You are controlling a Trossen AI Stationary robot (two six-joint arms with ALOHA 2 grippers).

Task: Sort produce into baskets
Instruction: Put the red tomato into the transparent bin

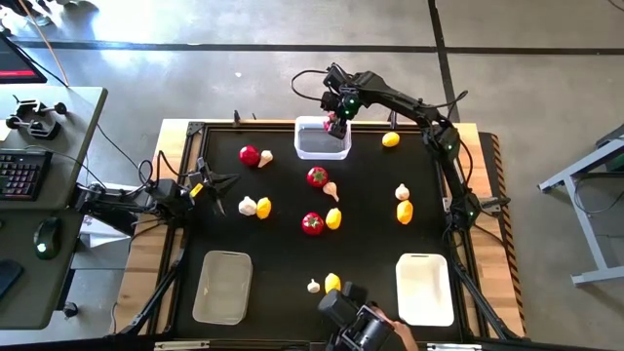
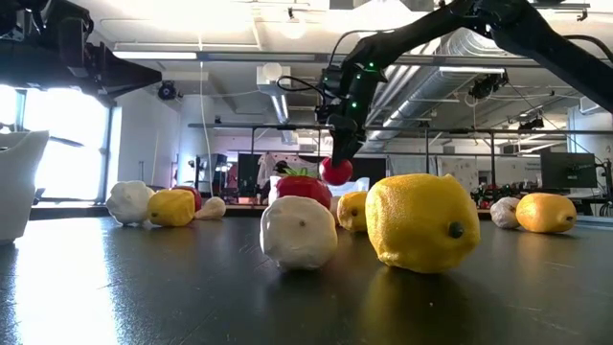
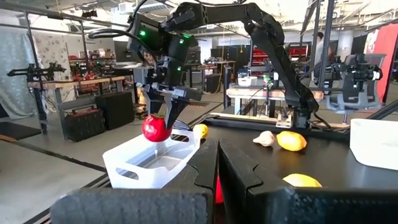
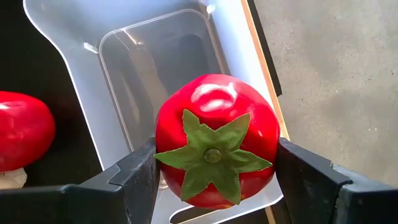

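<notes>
Tomato (image 4: 214, 140) between right claw (image 4: 214, 180) fingers, above clear basket (image 4: 155, 56)

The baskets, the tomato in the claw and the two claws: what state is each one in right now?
Right gripper: shut on the held tomato, above the clear basket.
Held tomato: gripped, in the air, not yet dropped.
Clear basket: empty.
Beige basket: empty.
White basket: empty.
Left gripper: shut, holding nothing, waiting at the table's left edge.
</notes>
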